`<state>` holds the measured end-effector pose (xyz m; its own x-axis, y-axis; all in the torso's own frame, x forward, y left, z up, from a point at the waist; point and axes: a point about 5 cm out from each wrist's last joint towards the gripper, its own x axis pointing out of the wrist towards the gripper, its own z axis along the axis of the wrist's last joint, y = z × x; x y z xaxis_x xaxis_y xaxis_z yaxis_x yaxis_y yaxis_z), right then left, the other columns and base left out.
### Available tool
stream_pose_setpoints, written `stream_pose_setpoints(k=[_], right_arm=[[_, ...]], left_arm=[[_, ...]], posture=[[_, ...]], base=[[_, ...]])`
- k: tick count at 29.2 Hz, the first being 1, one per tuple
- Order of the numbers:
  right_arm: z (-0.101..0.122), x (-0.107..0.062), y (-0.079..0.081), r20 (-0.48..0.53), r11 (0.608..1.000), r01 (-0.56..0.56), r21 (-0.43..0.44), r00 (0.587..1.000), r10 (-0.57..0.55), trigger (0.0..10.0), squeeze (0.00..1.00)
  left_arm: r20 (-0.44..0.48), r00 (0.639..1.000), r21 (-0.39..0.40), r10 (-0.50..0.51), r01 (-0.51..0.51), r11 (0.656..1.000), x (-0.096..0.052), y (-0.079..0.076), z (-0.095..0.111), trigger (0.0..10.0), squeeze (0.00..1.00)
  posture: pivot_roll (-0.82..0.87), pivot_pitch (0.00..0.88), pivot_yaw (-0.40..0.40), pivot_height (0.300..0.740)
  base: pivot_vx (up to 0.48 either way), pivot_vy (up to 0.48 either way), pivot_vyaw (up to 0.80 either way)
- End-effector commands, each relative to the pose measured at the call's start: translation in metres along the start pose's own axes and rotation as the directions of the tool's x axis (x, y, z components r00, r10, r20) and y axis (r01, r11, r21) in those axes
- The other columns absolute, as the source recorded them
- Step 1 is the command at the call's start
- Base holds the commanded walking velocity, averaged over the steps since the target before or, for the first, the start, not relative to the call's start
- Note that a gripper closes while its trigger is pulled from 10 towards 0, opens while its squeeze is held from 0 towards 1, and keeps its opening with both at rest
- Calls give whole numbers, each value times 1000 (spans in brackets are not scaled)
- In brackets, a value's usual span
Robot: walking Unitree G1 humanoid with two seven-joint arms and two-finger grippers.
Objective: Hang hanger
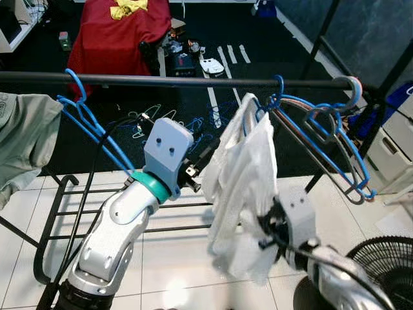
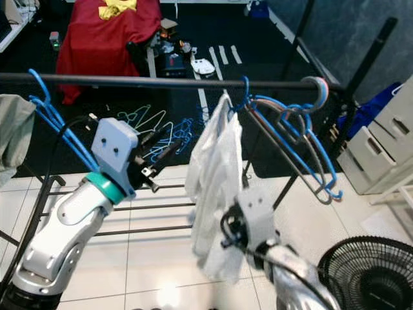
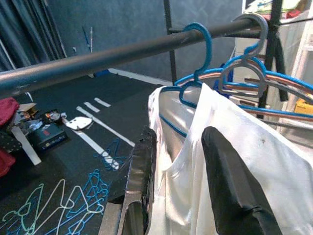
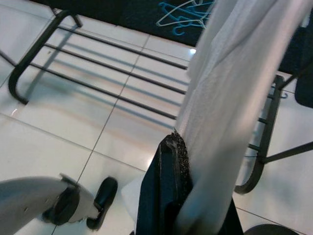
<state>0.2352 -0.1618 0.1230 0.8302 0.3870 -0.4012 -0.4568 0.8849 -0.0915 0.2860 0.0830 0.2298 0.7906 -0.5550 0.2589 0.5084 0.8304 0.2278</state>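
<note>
So my blue hanger [image 1: 258, 106] is hooked on the black rail [image 1: 193, 81], white garment [image 1: 242, 187] draped on it. Right claw [image 4: 195, 196] is clenched on the cloth's lower part — well below the hanger. Left claw [image 3: 178, 166] is spread wide, fingers right at the collar, just under the hook.

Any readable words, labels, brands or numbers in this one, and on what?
None can be read.
The red cloth on the floor bears a yellow emblem, a shape without legible letters.
The small boxes and items beside the cloth are too small and blurred to read.
</note>
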Motion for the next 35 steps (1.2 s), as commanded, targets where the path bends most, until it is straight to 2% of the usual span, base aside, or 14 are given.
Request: stream_pose_setpoints(k=[1,4,10,16,29,32,33,35], right_arm=[[-8,-1,4,-44,1000,-19,6,999,20,0,0],[-9,-5,10,-60,998,-68,-17,996,67,0,0],[-8,-5,7,-63,998,-60,-17,996,59,0,0],[-12,-6,10,-94,994,-99,-39,991,95,0,0],[-34,-17,14,-238,968,-212,-136,955,176,0,0],[-35,-18,12,-242,966,-209,-152,955,169,0,0],[-33,-15,6,-231,976,-159,-148,965,122,0,0],[-32,-14,2,-227,980,-132,-151,969,96,0,0]], left_arm=[[-4,1000,1,-13,13,1000,0,-3,-2,10000,0],[-4,1000,0,-14,14,1000,1,-3,-2,10000,0],[-4,1000,-2,-15,15,1000,1,-3,-3,10000,0],[-7,1000,0,-12,12,1000,1,-3,-3,10000,0],[-10,1000,-2,-12,12,1000,1,-3,-4,10000,0],[-10,1000,-2,-12,12,1000,1,-3,-4,10000,0],[-11,1000,-3,-12,12,1000,2,-3,-4,10000,0],[-11,1000,-3,-13,13,1000,2,-3,-4,10000,0]], posture=[[-81,91,77,740],[-82,92,78,740],[-80,92,78,740],[-78,95,77,740],[-84,100,82,740],[-84,100,82,740],[-82,102,82,740],[-86,99,84,740]], base=[[0,0,0],[0,0,0],[0,0,0],[0,0,0],[0,0,0],[0,0,0],[0,0,0],[0,0,0]])
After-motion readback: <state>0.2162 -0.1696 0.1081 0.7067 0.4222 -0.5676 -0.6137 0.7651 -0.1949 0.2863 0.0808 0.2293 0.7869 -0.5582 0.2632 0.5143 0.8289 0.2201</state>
